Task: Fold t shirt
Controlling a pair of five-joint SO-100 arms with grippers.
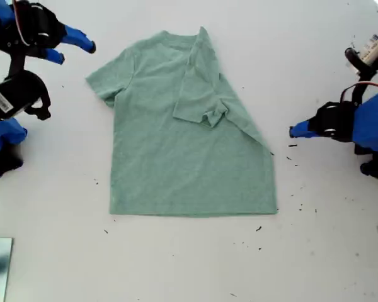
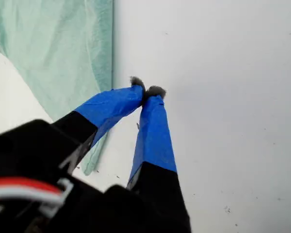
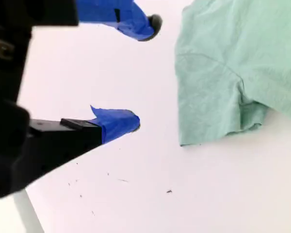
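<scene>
Lying flat in the middle of the white table (image 1: 176, 264) is the t shirt (image 1: 189, 145). Its neck is at the far side and its bottom edge is at the near side. In the exterior view, the left sleeve sticks out flat. The right sleeve and shoulder are folded over onto the chest, so that side of the shirt has a slanted edge.

The first gripper (image 1: 292, 131) is on the exterior view's right, off the shirt and near its slanted edge. Its wrist view shows the first gripper (image 2: 148, 91) with its two blue fingers (image 2: 111, 104) pressed tip to tip, holding nothing. The t shirt (image 2: 63, 48) shows just beyond it.

The second gripper (image 1: 75, 53) is at the far left of the exterior view, near the flat sleeve but not touching it. Its wrist view shows the second gripper (image 3: 145, 72) with its fingers spread wide and nothing between them. The t shirt (image 3: 233, 63) sleeve lies just beside it.

Tiny dark specks (image 1: 300, 204) dot the table near the shirt's near right corner.
</scene>
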